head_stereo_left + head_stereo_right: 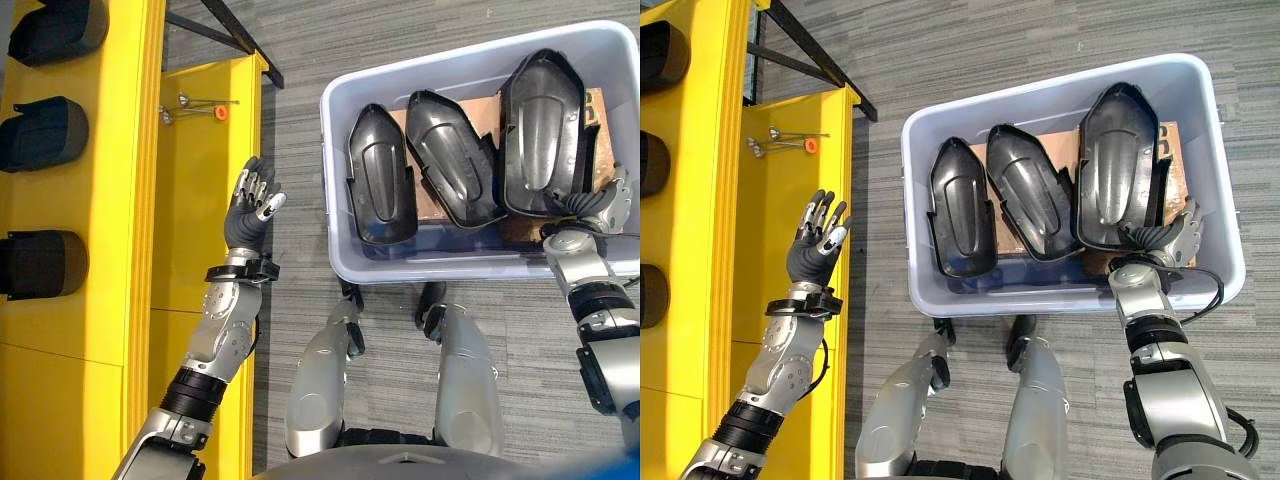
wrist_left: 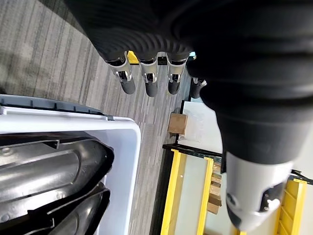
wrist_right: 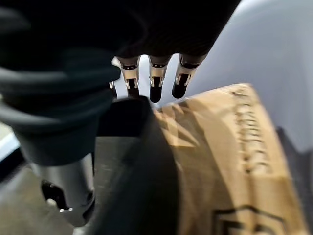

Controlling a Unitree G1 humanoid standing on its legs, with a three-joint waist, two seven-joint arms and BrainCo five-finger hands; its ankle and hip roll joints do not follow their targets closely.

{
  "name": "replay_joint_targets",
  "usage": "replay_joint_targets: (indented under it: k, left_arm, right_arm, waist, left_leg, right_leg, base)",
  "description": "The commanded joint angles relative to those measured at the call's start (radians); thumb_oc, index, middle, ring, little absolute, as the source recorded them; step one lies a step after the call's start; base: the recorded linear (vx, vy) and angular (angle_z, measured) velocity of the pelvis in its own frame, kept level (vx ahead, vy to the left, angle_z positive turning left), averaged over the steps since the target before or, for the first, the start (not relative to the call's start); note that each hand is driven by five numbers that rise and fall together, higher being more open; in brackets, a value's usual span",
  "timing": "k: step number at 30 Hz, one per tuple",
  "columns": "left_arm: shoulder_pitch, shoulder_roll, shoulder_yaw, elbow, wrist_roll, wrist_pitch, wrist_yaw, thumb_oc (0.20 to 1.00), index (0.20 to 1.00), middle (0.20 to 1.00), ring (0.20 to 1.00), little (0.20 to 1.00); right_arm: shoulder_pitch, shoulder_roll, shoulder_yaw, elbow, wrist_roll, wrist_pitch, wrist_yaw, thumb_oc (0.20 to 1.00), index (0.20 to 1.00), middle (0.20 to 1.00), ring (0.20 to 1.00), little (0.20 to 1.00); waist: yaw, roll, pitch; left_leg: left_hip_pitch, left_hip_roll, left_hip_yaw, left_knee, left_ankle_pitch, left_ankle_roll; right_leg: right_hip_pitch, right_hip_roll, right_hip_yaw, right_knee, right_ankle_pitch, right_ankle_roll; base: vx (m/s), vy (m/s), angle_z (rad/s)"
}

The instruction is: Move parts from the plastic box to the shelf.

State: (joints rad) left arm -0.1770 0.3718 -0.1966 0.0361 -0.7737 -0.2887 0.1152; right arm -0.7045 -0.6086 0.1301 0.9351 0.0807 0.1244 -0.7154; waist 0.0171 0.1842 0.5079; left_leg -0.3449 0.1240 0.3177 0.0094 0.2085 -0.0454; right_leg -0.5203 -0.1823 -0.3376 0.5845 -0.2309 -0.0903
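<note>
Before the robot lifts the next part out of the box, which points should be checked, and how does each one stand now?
1. Right hand at near end of rightmost black moulded plastic part: ok.
2. Fingers closed round that part: not ok, they look straight.
3. Left hand free, open: ok.
4. Pale grey plastic box holds three parts: ok.
5. Yellow shelf has a free place: cannot tell.

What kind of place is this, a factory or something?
Probably a workshop or factory parts area: a yellow shelf holding dark moulded parts, a plastic box of black parts on cardboard, and grey carpet flooring.
</note>
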Motion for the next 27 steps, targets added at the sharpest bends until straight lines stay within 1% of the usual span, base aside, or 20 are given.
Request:
replay_joint_targets:
  k: [1,5,6,10,11,12,16,18,21,22,23,24,27]
  left_arm:
    - [-0.037,0.030,0.000,-0.007,0.019,-0.059,-0.008,1.000,1.000,1.000,1.000,1.000]
    - [-0.042,0.028,-0.009,0.002,0.023,-0.061,-0.002,1.000,1.000,1.000,1.000,1.000]
    - [-0.049,0.030,-0.014,0.014,0.028,-0.063,-0.007,1.000,1.000,1.000,1.000,1.000]
    - [-0.055,0.032,-0.018,0.017,0.031,-0.063,-0.007,1.000,1.000,1.000,1.000,1.000]
    - [-0.056,0.035,-0.020,0.015,0.036,-0.063,-0.004,1.000,1.000,1.000,1.000,1.000]
    - [-0.057,0.036,-0.023,0.016,0.035,-0.062,-0.003,1.000,1.000,1.000,1.000,1.000]
    - [-0.061,0.044,-0.029,0.024,0.031,-0.063,-0.011,1.000,1.000,1.000,1.000,1.000]
    - [-0.062,0.047,-0.029,0.028,0.026,-0.064,-0.020,1.000,1.000,1.000,1.000,1.000]
    - [-0.064,0.053,-0.032,0.027,0.024,-0.060,-0.021,1.000,1.000,1.000,1.000,1.000]
    - [-0.067,0.054,-0.033,0.035,0.021,-0.062,-0.026,1.000,1.000,1.000,1.000,1.000]
    - [-0.068,0.054,-0.033,0.036,0.021,-0.062,-0.026,1.000,1.000,1.000,1.000,1.000]
    - [-0.069,0.059,-0.032,0.041,0.015,-0.060,-0.032,1.000,1.000,1.000,1.000,1.000]
    - [-0.073,0.059,-0.032,0.059,0.014,-0.068,-0.049,1.000,1.000,1.000,1.000,1.000]
  right_arm:
    - [-0.088,-0.048,0.059,0.047,-0.026,-0.027,0.001,1.000,1.000,1.000,1.000,1.000]
    - [-0.110,-0.058,0.079,0.068,-0.016,-0.042,0.006,1.000,1.000,1.000,1.000,1.000]
    - [-0.142,-0.065,0.085,0.085,0.011,-0.043,0.009,1.000,1.000,1.000,1.000,1.000]
    - [-0.166,-0.071,0.089,0.098,0.012,-0.037,0.010,1.000,1.000,1.000,1.000,1.000]
    - [-0.174,-0.074,0.092,0.103,0.001,-0.030,0.011,1.000,1.000,1.000,1.000,1.000]
    - [-0.187,-0.080,0.104,0.111,-0.028,-0.010,0.016,1.000,1.000,1.000,1.000,1.000]
    - [-0.216,-0.096,0.136,0.132,-0.064,0.014,0.025,1.000,1.000,1.000,1.000,1.000]
    - [-0.230,-0.100,0.152,0.140,-0.053,0.028,0.027,1.000,1.000,1.000,1.000,1.000]
    - [-0.240,-0.108,0.166,0.154,-0.051,0.040,0.054,1.000,1.000,1.000,1.000,1.000]
    - [-0.250,-0.105,0.178,0.164,-0.045,0.052,0.085,0.840,0.840,0.840,0.840,0.840]
    - [-0.251,-0.105,0.180,0.166,-0.042,0.056,0.092,0.589,0.589,0.589,0.589,0.589]
    - [-0.253,-0.104,0.193,0.182,-0.052,0.074,0.127,0.200,0.200,0.200,0.200,0.200]
    - [-0.257,-0.100,0.226,0.225,-0.131,0.102,0.143,0.200,0.200,0.200,0.200,0.200]
  waist:
    - [0.007,-0.029,0.012]
    - [0.009,-0.025,0.012]
    - [0.013,-0.022,0.012]
    - [0.016,-0.018,0.012]
    - [0.017,-0.016,0.012]
    - [0.019,-0.013,0.012]
    - [0.025,-0.009,0.012]
    - [0.028,-0.009,0.012]
    - [0.030,-0.010,0.012]
    - [0.032,-0.010,0.012]
    - [0.032,-0.010,0.012]
    - [0.034,-0.012,0.012]
    - [0.040,-0.013,0.012]
  left_leg:
    - [0.024,0.021,-0.064,0.099,-0.127,-0.047]
    - [0.002,0.020,-0.068,0.115,-0.130,-0.046]
    - [-0.020,0.018,-0.069,0.125,-0.130,-0.046]
    - [-0.039,0.018,-0.071,0.132,-0.131,-0.045]
    - [-0.049,0.018,-0.073,0.138,-0.131,-0.045]
    - [-0.066,0.019,-0.074,0.148,-0.131,-0.045]
    - [-0.088,0.021,-0.077,0.161,-0.131,-0.046]
    - [-0.099,0.021,-0.079,0.168,-0.130,-0.047]
    - [-0.114,0.022,-0.083,0.178,-0.131,-0.048]
    - [-0.125,0.024,-0.084,0.183,-0.130,-0.048]
    - [-0.127,0.024,-0.084,0.184,-0.131,-0.049]
    - [-0.136,0.026,-0.086,0.190,-0.130,-0.050]
    - [-0.147,0.030,-0.085,0.194,-0.127,-0.051]
  right_leg:
    - [0.031,0.012,0.047,-0.124,0.102,0.103]
    - [0.009,0.010,0.049,-0.106,0.097,0.101]
    - [-0.016,0.005,0.051,-0.084,0.091,0.100]
    - [-0.035,0.004,0.053,-0.069,0.087,0.098]
    - [-0.046,0.002,0.053,-0.060,0.086,0.097]
    - [-0.063,0.001,0.055,-0.045,0.083,0.095]
    - [-0.083,-0.004,0.052,-0.026,0.078,0.093]
    - [-0.093,-0.005,0.052,-0.020,0.078,0.092]
    - [-0.105,-0.007,0.051,-0.012,0.078,0.091]
    - [-0.115,-0.007,0.051,-0.007,0.077,0.090]
    - [-0.116,-0.007,0.051,-0.005,0.077,0.090]
    - [-0.123,-0.007,0.051,-0.001,0.077,0.090]
    - [-0.131,-0.009,0.047,0.002,0.078,0.090]
  base:
    - [-0.01,-0.038,0.00]
    - [0.00,-0.034,0.02]
    - [0.00,-0.062,0.03]
    - [0.00,-0.032,0.00]
    - [0.01,-0.051,-0.01]
    - [0.01,-0.061,0.00]
    - [0.00,-0.033,0.01]
    - [0.00,-0.046,0.01]
    - [0.00,-0.024,0.01]
    - [0.00,0.000,0.00]
    - [-0.01,-0.041,-0.02]
    - [0.00,-0.030,-0.04]
    - [0.00,-0.033,0.03]
